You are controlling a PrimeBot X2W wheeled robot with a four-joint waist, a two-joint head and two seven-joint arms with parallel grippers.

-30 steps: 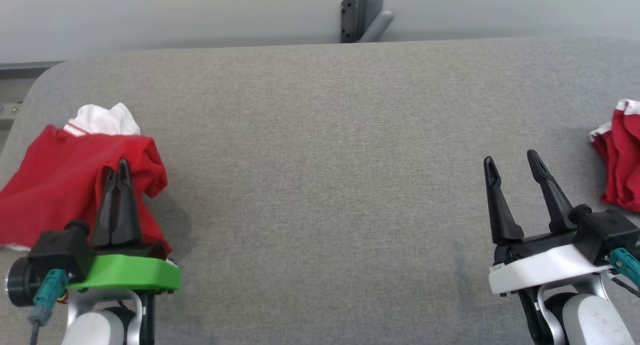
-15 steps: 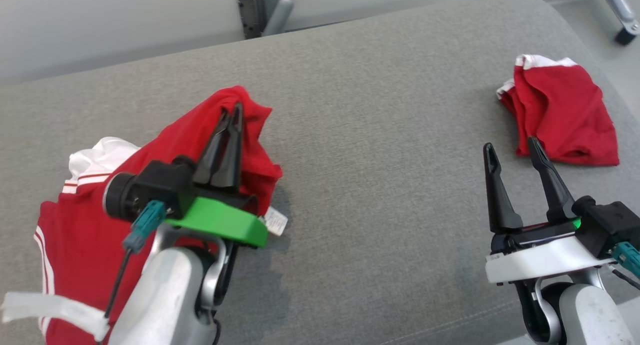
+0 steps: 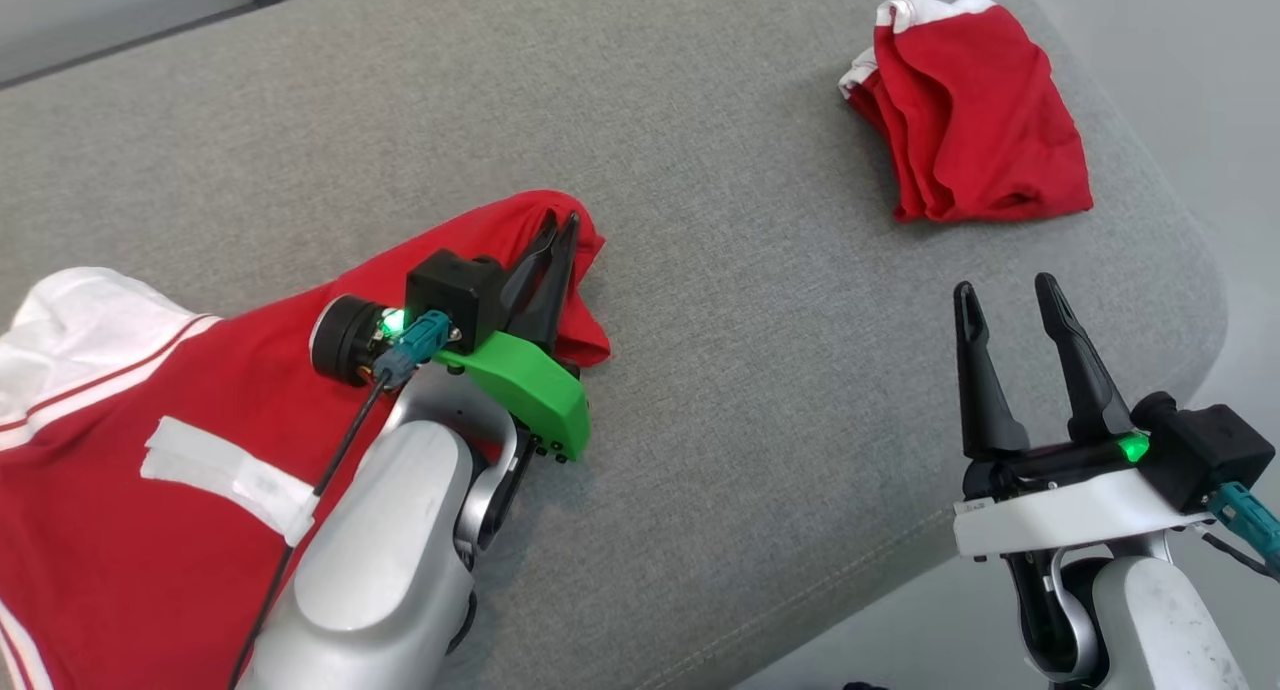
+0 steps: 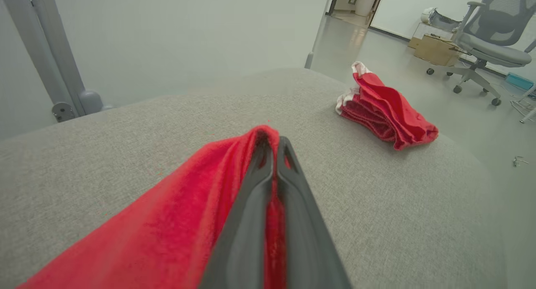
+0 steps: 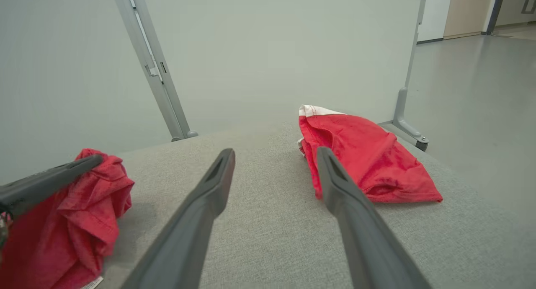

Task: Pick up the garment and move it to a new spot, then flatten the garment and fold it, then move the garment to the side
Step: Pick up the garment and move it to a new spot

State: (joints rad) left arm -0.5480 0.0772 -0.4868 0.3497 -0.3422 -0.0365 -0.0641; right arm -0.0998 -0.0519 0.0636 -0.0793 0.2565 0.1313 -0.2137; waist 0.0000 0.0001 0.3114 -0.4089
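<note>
Garment point(image 3: 250, 320), red with white trim: one bunched edge is clamped between the shut fingers of the left gripper point(image 3: 560, 220), just left of the middle of the grey padded table point(image 3: 700, 370). The rest trails toward 8 o'clock, so its long axis runs roughly from 8 to 2 o'clock. A strip of pale tape point(image 3: 225, 475) on the left arm's cable hangs over the cloth. Right gripper point(image 3: 1004, 286), at 4 o'clock, hangs with jaws apart and empty, well clear of the cloth at its 9 o'clock; the left arm is plainly nearer. A second red garment point(image 3: 975, 130), folded, rests at 1 o'clock. Judgement: the carry to a fresh spot appears in hand; flattening not yet begun.
</note>
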